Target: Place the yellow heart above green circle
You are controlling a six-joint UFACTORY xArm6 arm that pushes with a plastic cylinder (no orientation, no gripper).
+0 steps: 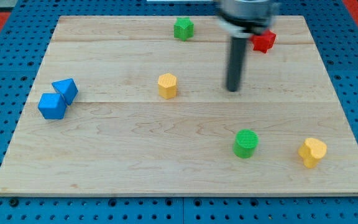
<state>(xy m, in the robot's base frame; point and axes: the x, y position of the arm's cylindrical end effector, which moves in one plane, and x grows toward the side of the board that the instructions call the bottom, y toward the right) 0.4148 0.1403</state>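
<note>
The yellow heart [312,152] lies near the view's bottom right of the wooden board [117,162]. The green circle [246,143] stands to its left, a short gap between them. My tip [232,90] rests on the board above the green circle and a little to its left, well apart from both. It touches no block.
A yellow hexagon-like block [167,85] sits left of my tip. A green block [183,28] and a red block [264,41] lie near the top edge. Two blue blocks [58,99] touch each other at the left. A blue pegboard [5,43] surrounds the board.
</note>
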